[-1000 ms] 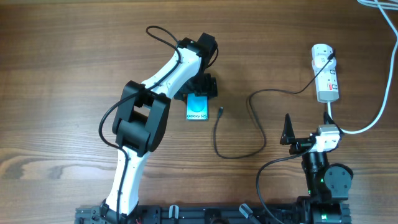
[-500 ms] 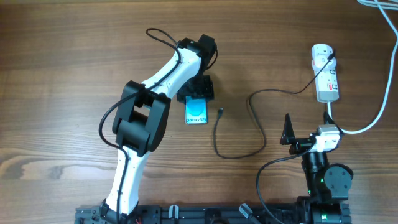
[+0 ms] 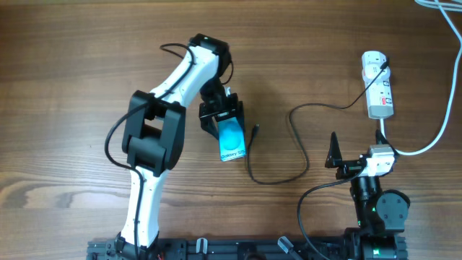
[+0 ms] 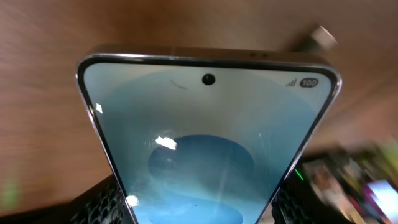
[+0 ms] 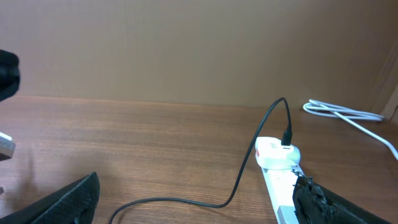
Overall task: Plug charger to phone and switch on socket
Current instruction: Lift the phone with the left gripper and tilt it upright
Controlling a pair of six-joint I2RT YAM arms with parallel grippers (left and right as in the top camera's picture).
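My left gripper (image 3: 222,115) is shut on the phone (image 3: 232,139), a flat cyan-screened phone with a white edge, tilted a little and held near the table's middle. In the left wrist view the phone (image 4: 205,137) fills the frame between my fingers. The charger's black cable (image 3: 289,155) loops across the table, and its small connector tip (image 3: 255,131) lies just right of the phone, apart from it. The cable runs to the white socket (image 3: 378,85) at the right. My right gripper (image 5: 196,199) is open and empty above the table's right middle, with the socket (image 5: 280,163) ahead on its right.
A thick white cord (image 3: 442,123) runs from the socket along the right edge of the table. The left arm's white links (image 3: 162,123) stretch over the table's left middle. The right arm's base (image 3: 375,198) sits at the front right.
My left gripper has swung and turned, carrying the phone up. The phone is now tilted. The right arm has not moved.
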